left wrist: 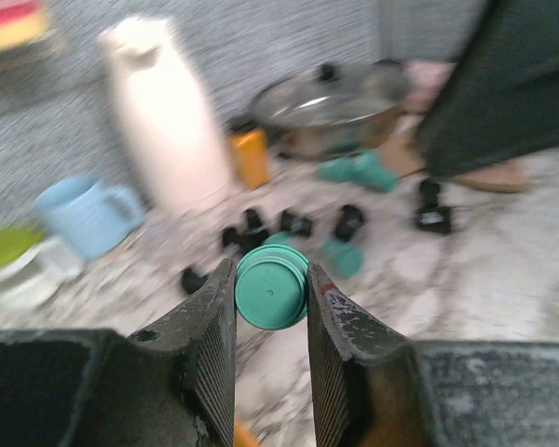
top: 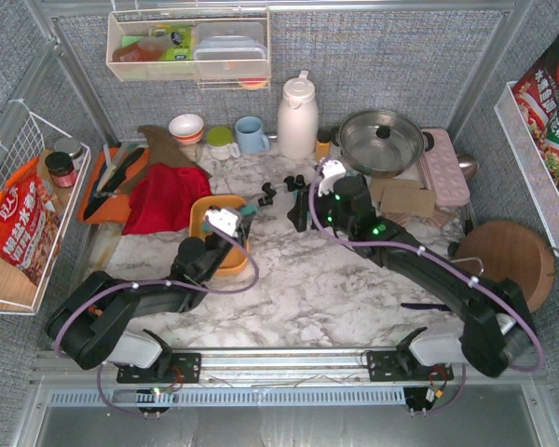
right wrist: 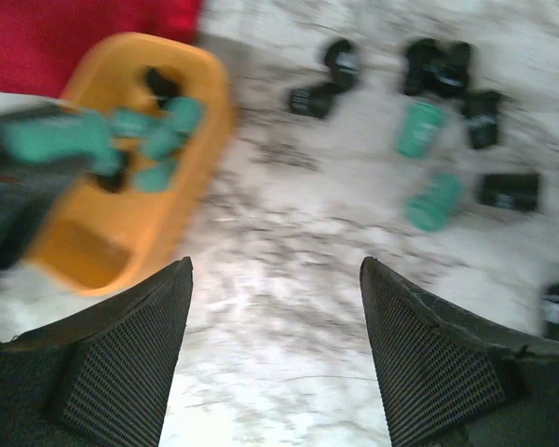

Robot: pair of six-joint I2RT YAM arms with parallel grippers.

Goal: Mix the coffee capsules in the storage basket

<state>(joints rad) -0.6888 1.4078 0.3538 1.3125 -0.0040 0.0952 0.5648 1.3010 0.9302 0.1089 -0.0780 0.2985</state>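
teal-green and glossy black coffee capsules [right wrist: 419, 126] lie in two groups. a few sit inside the orange storage basket [right wrist: 84, 242] at the upper left of the right wrist view. the rest lie loose on the marble tabletop [right wrist: 289, 354] at the upper right, well apart from the basket. the left gripper [left wrist: 270, 272] is closed down on one teal capsule [left wrist: 272, 296], clamped between both ribbed pads with its flat round end facing the camera. in the top view this gripper sits over the storage basket, near its right rim, left of centre in the frame. the right gripper [right wrist: 275, 270] stands wide open with nothing between its fingers, over bare marble between the basket and the loose capsules. in the blurred left wrist view, a white thermos [left wrist: 163, 112], a blue mug [left wrist: 84, 214] and a lidded steel pan [left wrist: 326, 107] stand beyond the loose capsules.
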